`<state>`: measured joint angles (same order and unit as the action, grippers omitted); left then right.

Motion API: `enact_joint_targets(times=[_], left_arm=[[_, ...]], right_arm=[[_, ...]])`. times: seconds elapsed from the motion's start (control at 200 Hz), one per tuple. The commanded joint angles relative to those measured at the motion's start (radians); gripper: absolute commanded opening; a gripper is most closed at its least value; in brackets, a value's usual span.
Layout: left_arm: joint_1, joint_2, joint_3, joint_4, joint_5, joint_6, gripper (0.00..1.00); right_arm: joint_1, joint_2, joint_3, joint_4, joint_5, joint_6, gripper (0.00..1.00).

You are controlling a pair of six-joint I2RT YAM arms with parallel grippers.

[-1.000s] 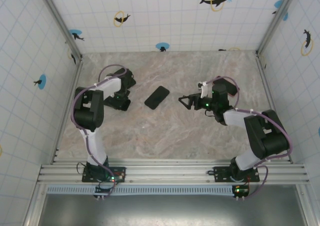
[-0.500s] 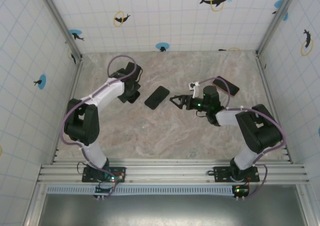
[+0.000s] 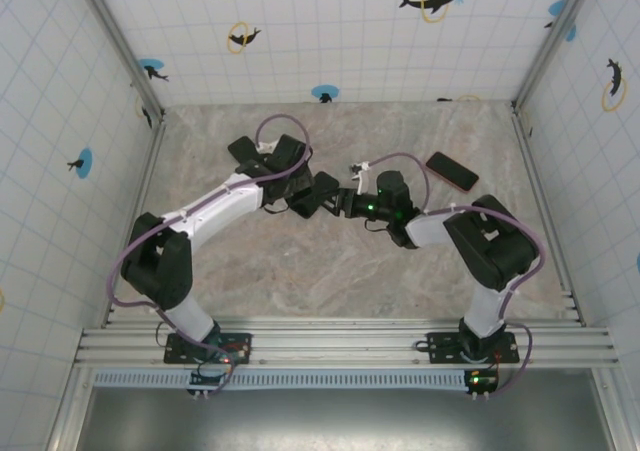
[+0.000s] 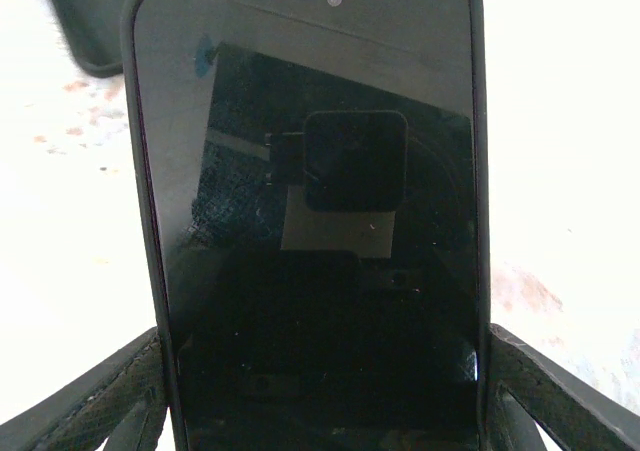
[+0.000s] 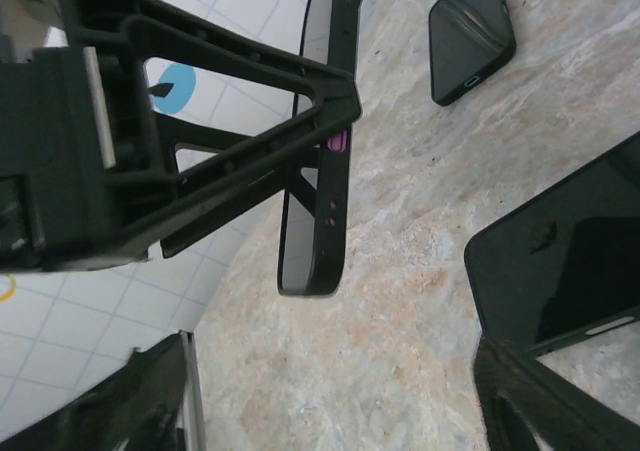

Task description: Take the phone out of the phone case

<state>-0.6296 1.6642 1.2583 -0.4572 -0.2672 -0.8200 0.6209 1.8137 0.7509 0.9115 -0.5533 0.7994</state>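
A black phone in its dark phone case fills the left wrist view, screen toward the camera. My left gripper is shut on it, one finger pressed on each long edge of the case. In the right wrist view the same phone shows edge-on, held out by the left gripper well above the marble. From above, the left gripper and right gripper nearly meet mid-table. The right gripper is open beside the phone, with nothing between its fingers.
Other black phones lie flat on the marble table: one by my right finger, one farther off, one at the back right. A dark rounded object lies behind the held phone. Tiled walls close three sides.
The left arm swung from the left side to mid-table, carrying the phone. The right arm stretched left to meet it, uncovering the phone at the back right.
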Motion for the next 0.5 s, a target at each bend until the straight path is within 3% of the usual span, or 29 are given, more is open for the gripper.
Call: enact_joint_targets(times=[0.0, 0.205, 0.325, 0.405, 0.495], left_arm=[[-0.024, -0.053, -0.005, 0.086, 0.018, 0.059, 0.7], [-0.054, -0.073, -0.02, 0.14, 0.073, 0.05, 0.7], [-0.064, -0.08, -0.02, 0.149, 0.087, 0.055, 0.69], [-0.067, -0.083, -0.023, 0.151, 0.094, 0.057, 0.69], [-0.069, -0.083, -0.025, 0.153, 0.098, 0.062, 0.7]], right_arm=[[0.006, 0.024, 0.039, 0.059, 0.026, 0.019, 0.69], [0.01, 0.056, 0.062, 0.107, 0.027, 0.065, 0.48], [0.01, 0.073, 0.069, 0.156, 0.017, 0.1, 0.3], [0.011, 0.077, 0.071, 0.169, 0.019, 0.114, 0.13], [0.015, 0.079, 0.073, 0.182, 0.024, 0.126, 0.12]])
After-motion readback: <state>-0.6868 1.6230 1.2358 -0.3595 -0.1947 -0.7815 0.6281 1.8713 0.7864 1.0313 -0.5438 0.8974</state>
